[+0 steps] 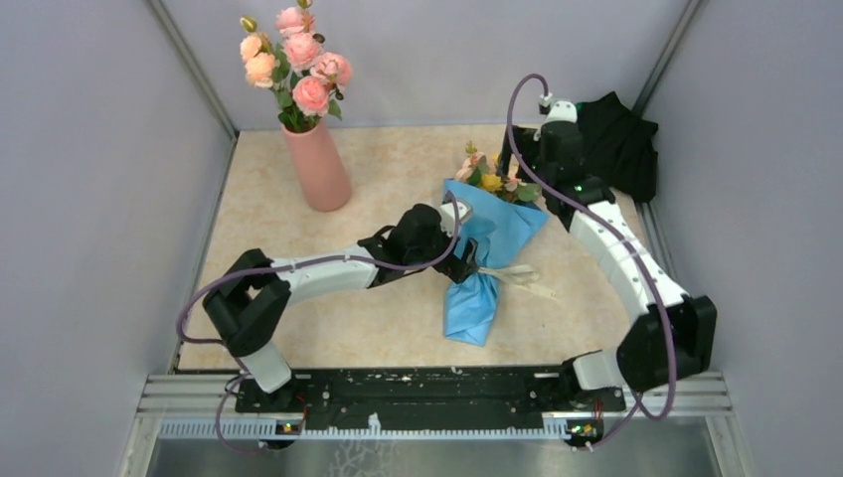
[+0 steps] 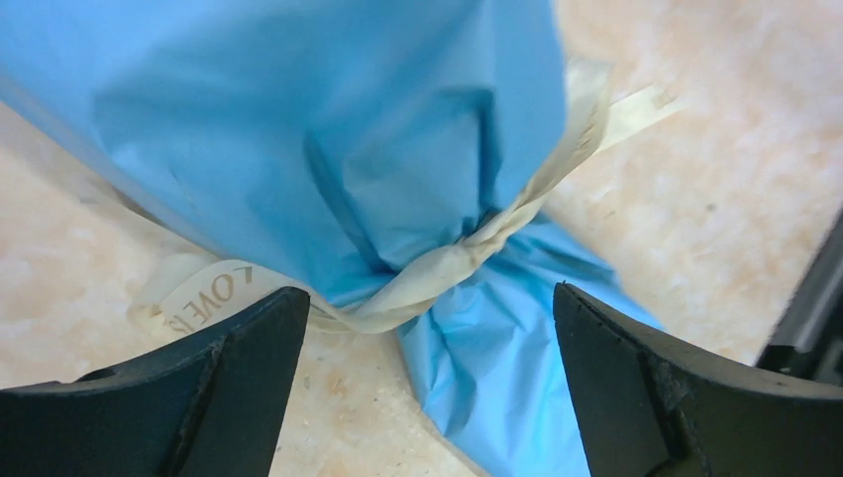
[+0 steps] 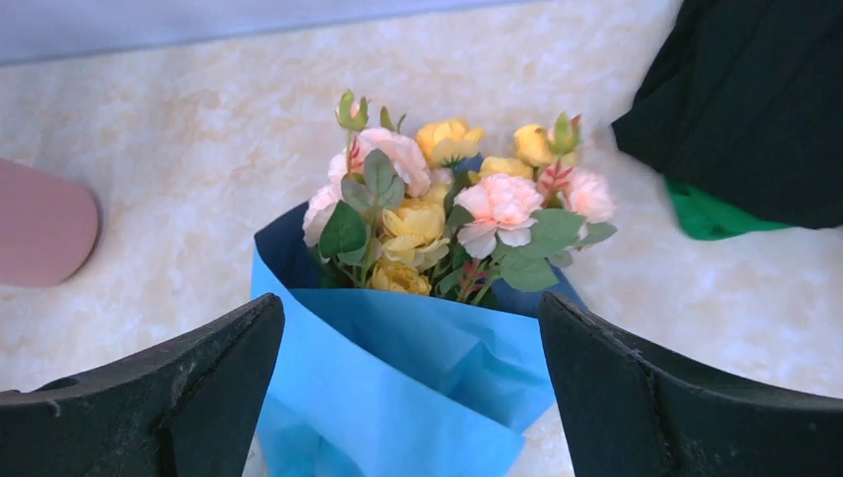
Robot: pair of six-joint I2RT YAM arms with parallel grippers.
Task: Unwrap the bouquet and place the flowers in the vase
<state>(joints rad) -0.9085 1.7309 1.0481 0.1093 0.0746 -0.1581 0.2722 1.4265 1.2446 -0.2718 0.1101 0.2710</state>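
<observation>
The bouquet (image 1: pixel 492 234) lies on the table, a blue paper cone with its narrow end toward me. A cream ribbon (image 2: pixel 447 263) ties its waist, with loose ends trailing to the right. The yellow and peach-pink flowers (image 3: pixel 447 214) stick out of the far end. My left gripper (image 2: pixel 429 293) is open, its fingers straddling the tied waist without touching it. My right gripper (image 3: pixel 410 298) is open over the cone's wide mouth, and nothing is held. The salmon-pink vase (image 1: pixel 318 169) stands at the back left with larger pink roses in it.
A black cloth heap (image 1: pixel 616 144) lies in the back right corner, with a bit of green (image 3: pixel 711 214) showing under it. Grey walls close the table on three sides. Ribbon tails (image 1: pixel 522 278) lie on the table right of the bouquet.
</observation>
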